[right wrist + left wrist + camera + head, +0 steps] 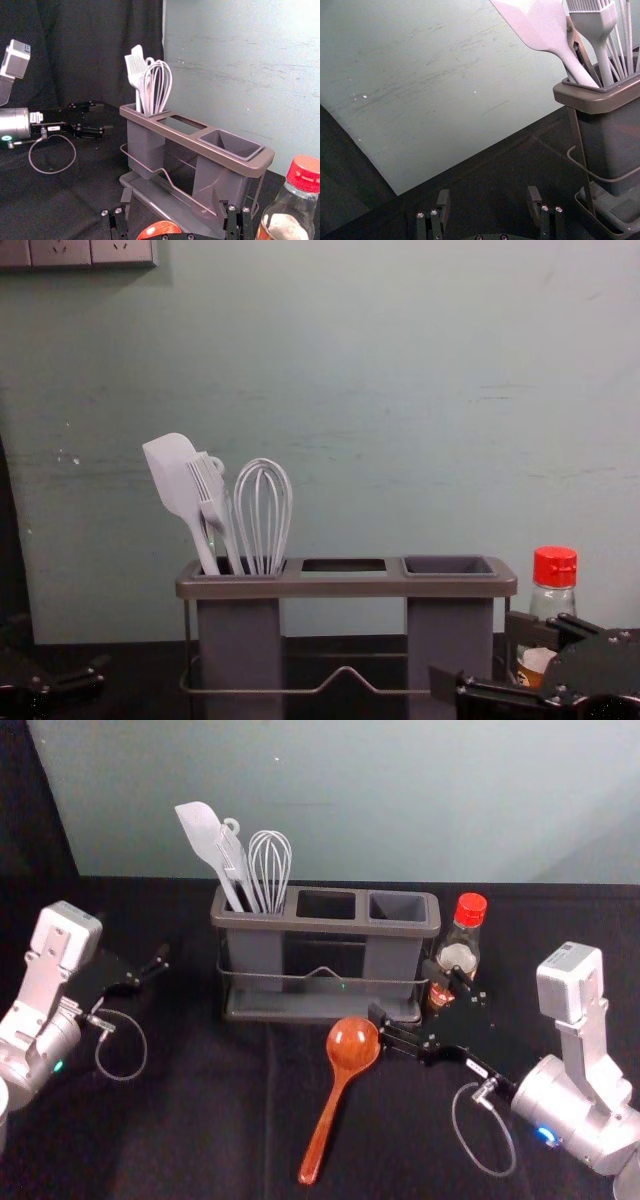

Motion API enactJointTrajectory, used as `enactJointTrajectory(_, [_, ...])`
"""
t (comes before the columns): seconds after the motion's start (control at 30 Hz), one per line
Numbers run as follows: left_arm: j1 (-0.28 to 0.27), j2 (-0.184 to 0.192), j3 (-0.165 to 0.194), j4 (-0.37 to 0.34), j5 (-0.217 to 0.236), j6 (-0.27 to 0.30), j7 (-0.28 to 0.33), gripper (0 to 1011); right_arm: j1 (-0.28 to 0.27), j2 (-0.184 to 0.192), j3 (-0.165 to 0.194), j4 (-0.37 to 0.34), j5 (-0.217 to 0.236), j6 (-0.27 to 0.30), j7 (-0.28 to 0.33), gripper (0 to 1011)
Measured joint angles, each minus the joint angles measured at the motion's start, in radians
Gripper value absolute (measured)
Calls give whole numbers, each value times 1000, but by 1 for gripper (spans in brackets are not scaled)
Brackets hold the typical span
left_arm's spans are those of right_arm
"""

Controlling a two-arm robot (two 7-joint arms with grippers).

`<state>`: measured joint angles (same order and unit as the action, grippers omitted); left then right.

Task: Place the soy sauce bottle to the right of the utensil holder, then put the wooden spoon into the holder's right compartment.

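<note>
The soy sauce bottle (462, 945), red-capped, stands upright just right of the grey utensil holder (270, 1010). In front of the holder lies the wooden spoon (345, 1065), bowl toward the holder and handle slanting to the front left. My right gripper (402, 993) is open between spoon bowl and bottle, at the holder's front right. In the right wrist view the gripper (172, 200) has nothing between its fingers; part of the spoon bowl (159, 230) shows below. Parked left of the holder, my left gripper (150, 972) is open, as is the gripper (489, 197) in its wrist view.
A white spatula (205, 835), a brush and a whisk (270, 865) stand in the holder's left compartment. Its right compartment (450, 566) holds nothing visible. A pale wall (340, 370) rises behind the black-covered table (230, 1120).
</note>
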<state>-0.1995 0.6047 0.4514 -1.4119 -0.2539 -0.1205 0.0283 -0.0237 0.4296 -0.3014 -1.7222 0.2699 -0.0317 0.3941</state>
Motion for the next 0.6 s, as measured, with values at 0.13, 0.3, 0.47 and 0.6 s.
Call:
enactJointTrajectory(0.13, [0, 0, 0, 0, 0, 0, 0, 1005, -1, 1, 2, -2, 0, 0, 0, 1004])
enactJointTrajectory(0.3, [0, 0, 0, 0, 0, 0, 0, 1005, -2, 2, 4, -5, 1, -1, 0, 1004])
enactJointTrajectory(0.47, [0, 0, 0, 0, 0, 0, 0, 1005, -3, 2, 5, -7, 1, -1, -1, 1004])
enactJointTrajectory(0.6, [0, 0, 0, 0, 0, 0, 0, 1005, -7, -1, 3, -5, 1, -5, -7, 1004])
